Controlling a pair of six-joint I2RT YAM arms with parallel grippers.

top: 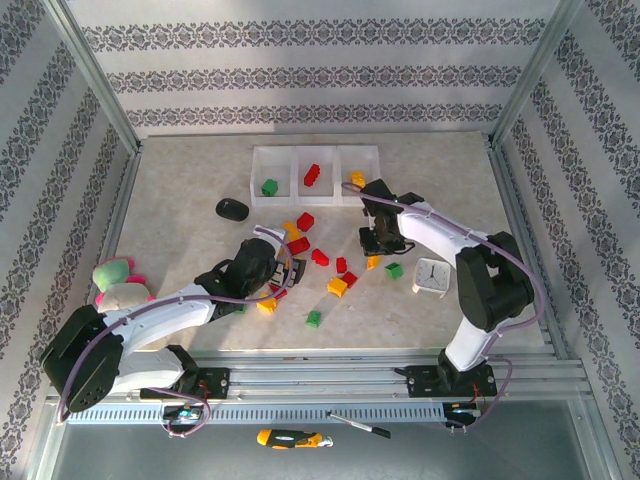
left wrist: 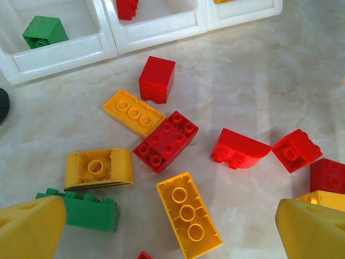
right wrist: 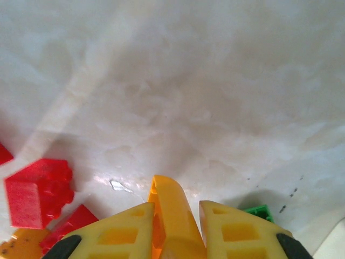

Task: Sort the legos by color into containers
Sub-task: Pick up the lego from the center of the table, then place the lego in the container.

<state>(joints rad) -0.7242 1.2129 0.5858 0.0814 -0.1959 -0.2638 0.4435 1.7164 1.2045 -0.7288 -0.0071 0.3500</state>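
Top external view: a white tray point(top: 338, 160) with three compartments in a row sits at the far side of a marbled table point(top: 200, 180). Its left compartment holds a green brick point(top: 269, 187), the middle one a red brick point(top: 312, 175), and the right one a yellow brick point(top: 357, 179). Loose legos point(top: 320, 257) in red, yellow-orange and green lie scattered on the table in front of the tray, between the two arms.

The right gripper point(top: 374, 252) points down at the table, near the front of the tray's right compartment. Right wrist view: its yellow fingers point(right wrist: 116, 232) are clamped on a yellow-orange lego point(right wrist: 168, 197) that stands on edge between them. A red lego point(right wrist: 39, 191) lies to the left, and a green lego point(right wrist: 256, 212) peeks out behind the other finger.

The left gripper point(top: 290, 272) hovers low over the left part of the scatter. Left wrist view: its jaws are spread wide, with one fingertip at each lower corner of the frame, above bricks lying flat on the table. Among these are a long yellow brick point(left wrist: 188, 214) and an eight-stud red brick point(left wrist: 166, 141).

A black oval object point(top: 232, 209) lies left of the tray. A plush toy point(top: 118, 280) sits at the table's left edge, and a small white clock point(top: 432, 275) sits beside the right arm.
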